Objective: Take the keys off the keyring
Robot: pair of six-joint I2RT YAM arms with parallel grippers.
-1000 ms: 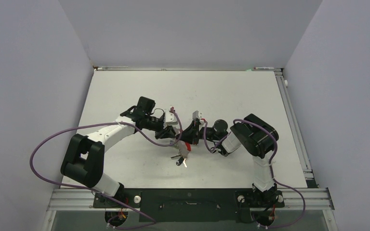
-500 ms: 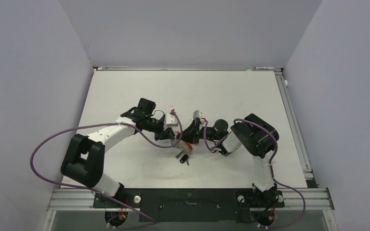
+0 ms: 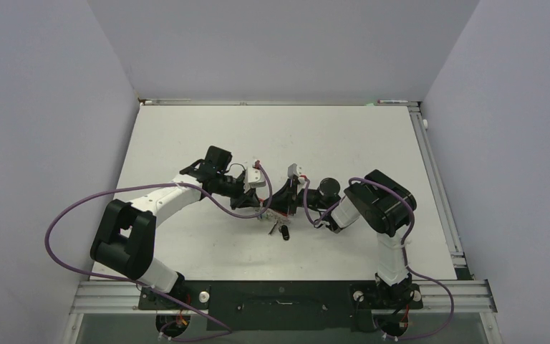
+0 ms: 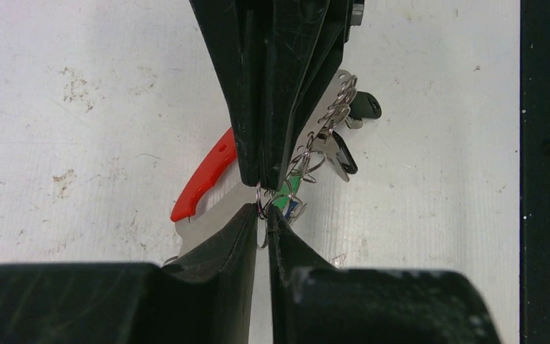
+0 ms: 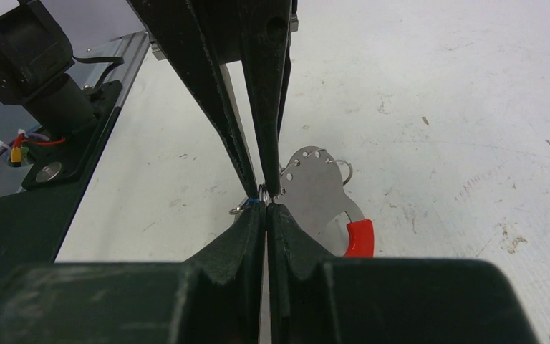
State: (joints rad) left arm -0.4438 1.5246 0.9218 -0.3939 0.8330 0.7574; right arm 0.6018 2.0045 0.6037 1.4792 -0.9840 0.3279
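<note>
The keyring is a grey metal plate (image 4: 211, 218) with a red arc (image 4: 200, 175); it also shows in the right wrist view (image 5: 315, 183). A chain of small wire rings (image 4: 329, 115) carries the keys: two dark-headed ones (image 4: 344, 154), a green tag (image 4: 284, 197) and a blue one (image 4: 294, 209). My left gripper (image 4: 261, 211) and right gripper (image 5: 266, 206) meet tip to tip over the table, both shut on one small wire ring (image 4: 260, 204) beside the plate. In the top view the left gripper (image 3: 261, 204) and right gripper (image 3: 278, 208) touch, with the keys (image 3: 284, 231) hanging just below.
The white table (image 3: 208, 136) is scuffed. A dark metal rail (image 3: 279, 294) runs along its near edge by the arm bases. Purple cables (image 3: 64, 222) loop off both arms. Walls close in the left, back and right sides.
The bunch of keys has swung right and up, closer under the grippers. Less of the red arc shows from above. Both grippers stay tip to tip and have shifted only slightly.
</note>
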